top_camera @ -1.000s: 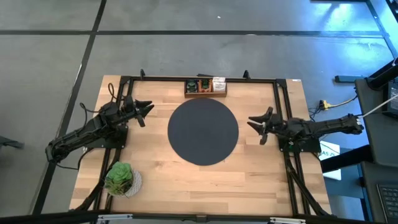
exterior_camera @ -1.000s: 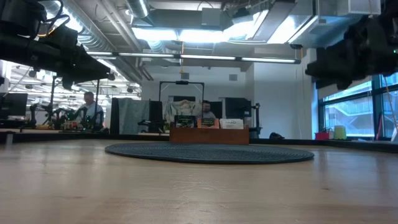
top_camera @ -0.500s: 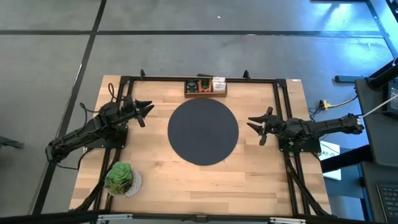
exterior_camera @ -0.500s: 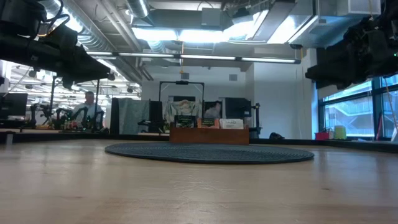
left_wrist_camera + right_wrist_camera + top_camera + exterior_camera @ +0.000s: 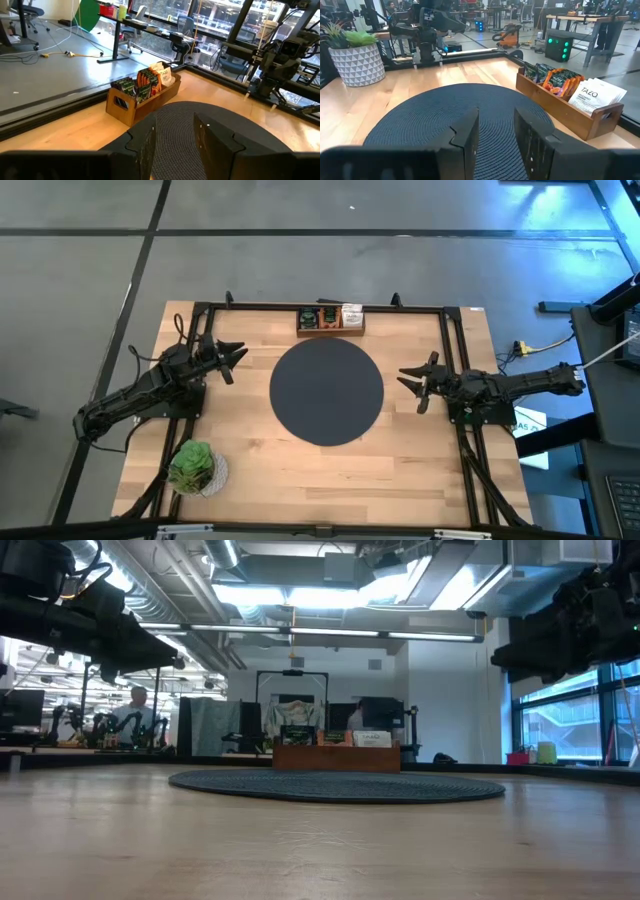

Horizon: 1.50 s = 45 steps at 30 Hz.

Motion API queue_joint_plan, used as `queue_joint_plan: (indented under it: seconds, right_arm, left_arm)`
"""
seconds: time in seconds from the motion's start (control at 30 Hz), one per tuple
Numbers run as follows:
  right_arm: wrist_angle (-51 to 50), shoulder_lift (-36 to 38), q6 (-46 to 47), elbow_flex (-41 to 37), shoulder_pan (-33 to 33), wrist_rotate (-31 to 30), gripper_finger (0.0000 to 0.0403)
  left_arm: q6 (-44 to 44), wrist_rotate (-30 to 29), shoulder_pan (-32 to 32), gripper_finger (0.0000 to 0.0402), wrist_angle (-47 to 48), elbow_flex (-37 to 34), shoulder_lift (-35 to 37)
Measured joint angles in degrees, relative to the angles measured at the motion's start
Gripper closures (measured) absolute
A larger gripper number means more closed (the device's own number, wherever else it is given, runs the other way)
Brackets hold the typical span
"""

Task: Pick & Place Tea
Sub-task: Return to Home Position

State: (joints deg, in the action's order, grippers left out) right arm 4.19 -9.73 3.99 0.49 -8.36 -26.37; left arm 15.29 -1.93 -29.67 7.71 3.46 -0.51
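mk: Nothing on the table has shifted in the last second. Only change is a person [image 5: 362,718] in the room behind the wooden organizer [image 5: 331,328], who has stepped sideways. Both arms are in the same pose.

jo: Grippers?

mk: left gripper [image 5: 233,362] has its fingers spread, nothing between them. right gripper [image 5: 412,386] is the same. Each hangs just off its own side of the black mat [image 5: 326,391], facing the other across it.

jo: Tea?

mk: tea [image 5: 331,315] is all packed in the organizer, ahead of each gripper and off toward the far edge, well apart from both. None on the mat.

jo: Risks on the retreat home?

mk: Low, I'd say. Worst case is a swing toward the far edge. The organizer sits right by the frame rail [image 5: 420,308] there, so a clip could tip it or spill packets. Left arm also has the plant [image 5: 192,464] behind it, by the near edge of the table [image 5: 400,470]. A low elbow sweep could catch it.

jo: Room?

mk: Plenty. Mat is bare between the grippers, bare wood around the right one. Pull straight back, stay high.
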Motion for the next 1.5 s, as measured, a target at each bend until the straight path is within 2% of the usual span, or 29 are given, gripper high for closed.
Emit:
queue_joint_plan:
  seconds: [0.2,0.43,0.73,1.5]
  right_arm:
    - [0.00,1.48,0.09,0.02,0.00,0.78,0.0278]
    - [0.14,9.76,-1.79,0.05,0.00,1.17,0.0278]
    - [-0.24,9.63,-5.78,0.11,-0.02,4.16,0.0278]
    - [-0.20,9.39,-5.82,0.07,-0.02,4.00,0.0278]
  left_arm:
    - [0.00,0.01,0.00,0.0274,0.00,0.00,0.00]
    - [0.00,0.01,0.00,0.0274,0.00,0.00,0.00]
    - [0.00,0.02,-0.02,0.0274,-0.09,0.00,0.00]
    - [0.00,0.01,-0.02,0.0274,-0.13,0.00,0.00]
